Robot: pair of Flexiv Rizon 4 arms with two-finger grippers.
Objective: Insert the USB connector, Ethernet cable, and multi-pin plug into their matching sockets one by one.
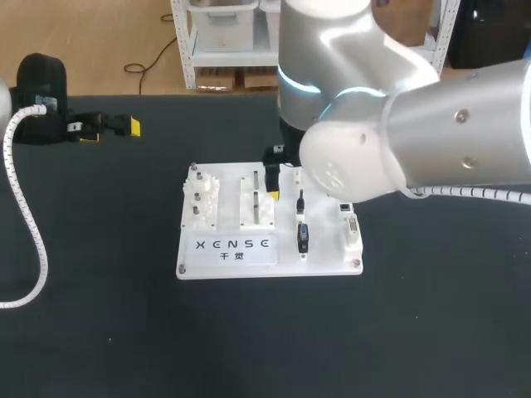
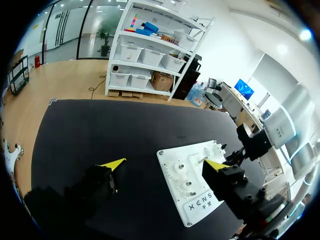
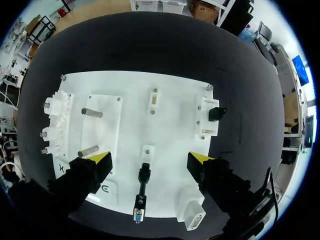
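Right hand (image 3: 150, 158) hangs wide open over the board (image 3: 170, 100), above its black plug (image 3: 142, 187); left hand (image 2: 166, 164), also wide, sits well off the board.

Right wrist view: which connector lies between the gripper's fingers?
The slim black connector on its short cable, between the right gripper's open fingers; the white multi-pin plug lies beside one finger, the black block farther ahead.

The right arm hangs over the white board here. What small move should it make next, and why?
Probably lower the right gripper straight down and close it on the short black cable with the blue-tipped plug. The gripper's yellow-tipped fingers stand open and hold nothing. The plug lies loose on the white plastic board below, in line with the gap between them, so no sideways shift seems needed.
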